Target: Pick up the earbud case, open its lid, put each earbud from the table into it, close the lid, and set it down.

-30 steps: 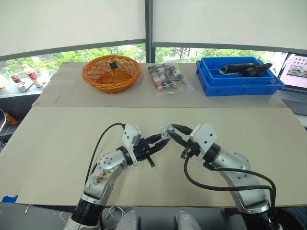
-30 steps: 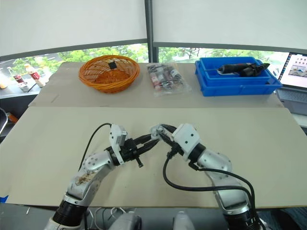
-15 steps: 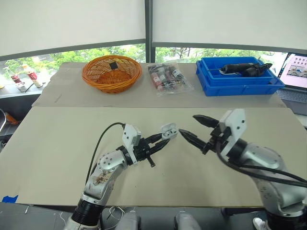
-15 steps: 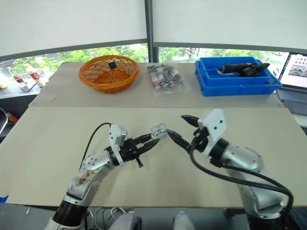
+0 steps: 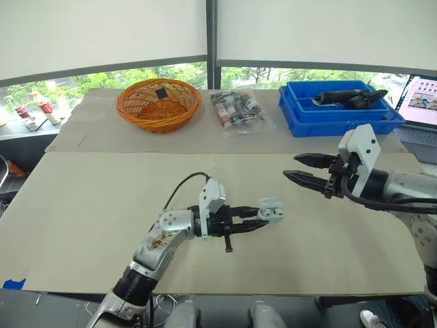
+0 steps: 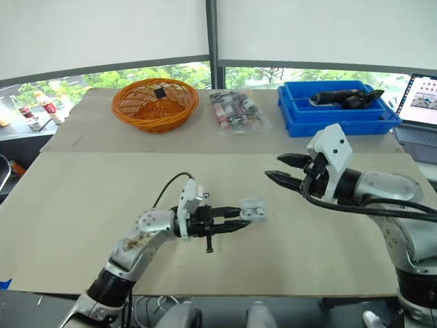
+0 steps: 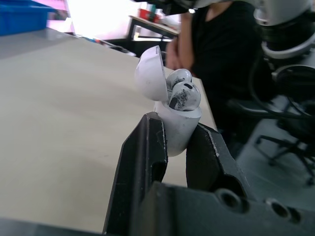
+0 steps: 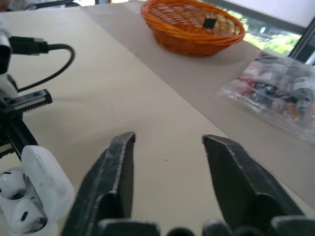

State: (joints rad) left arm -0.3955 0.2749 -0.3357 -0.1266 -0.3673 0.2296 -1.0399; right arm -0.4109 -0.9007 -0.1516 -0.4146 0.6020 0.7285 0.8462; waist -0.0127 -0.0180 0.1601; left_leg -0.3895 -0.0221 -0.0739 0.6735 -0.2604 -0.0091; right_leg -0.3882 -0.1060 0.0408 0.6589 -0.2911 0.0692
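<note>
The white earbud case (image 5: 270,208) hangs well above the table near its middle, and my left gripper (image 5: 263,216) is shut on its lower body. Its lid (image 7: 152,73) stands open, with two white earbuds (image 7: 184,93) seated inside the case (image 7: 177,130). My right gripper (image 5: 291,167) hovers open to the right of the case and farther back, apart from it, with nothing between its fingers. In the right wrist view the case (image 8: 44,182) lies to one side of the open right gripper (image 8: 168,138).
Along the back of the table stand an orange wicker basket (image 5: 158,104), a clear bag of small items (image 5: 237,109) and a blue bin (image 5: 339,108) holding a dark tool. A laptop (image 5: 422,102) sits at the far right. A person in black (image 7: 221,54) stands beyond the table.
My right gripper has drawn away from the case, up and to the right, and stands open. My left gripper has carried the case to the right.
</note>
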